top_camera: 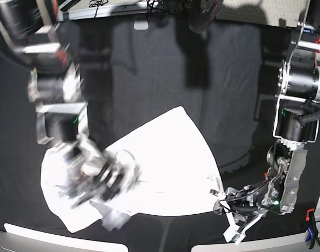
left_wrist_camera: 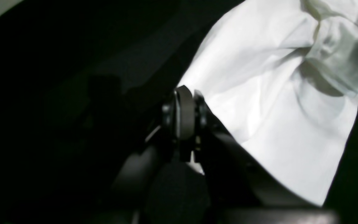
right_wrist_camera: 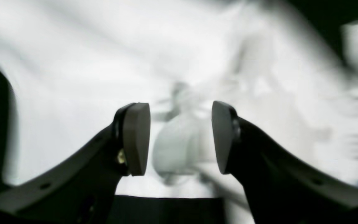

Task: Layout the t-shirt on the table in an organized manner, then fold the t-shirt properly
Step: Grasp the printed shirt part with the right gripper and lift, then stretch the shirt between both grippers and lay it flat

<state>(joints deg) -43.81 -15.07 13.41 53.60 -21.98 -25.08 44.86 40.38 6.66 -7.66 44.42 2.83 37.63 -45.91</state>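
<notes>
The white t-shirt (top_camera: 170, 157) lies spread but rumpled on the black table (top_camera: 165, 68), part of its print showing. My left gripper (top_camera: 219, 202) sits low at the shirt's right corner. In the left wrist view its jaws (left_wrist_camera: 186, 109) are pressed together at the cloth's edge (left_wrist_camera: 275, 93), shut on the t-shirt. My right gripper (top_camera: 105, 181) is blurred over the shirt's bunched left part. In the right wrist view it (right_wrist_camera: 180, 138) stands open, pads wide apart, with a raised lump of white cloth (right_wrist_camera: 179, 149) between them, not pinched.
A red clip (top_camera: 308, 214) and a blue clip (top_camera: 308, 237) sit at the table's right edge. A pale rim (top_camera: 60, 239) runs along the near edge. Cables and a white strip (top_camera: 113, 9) line the far edge.
</notes>
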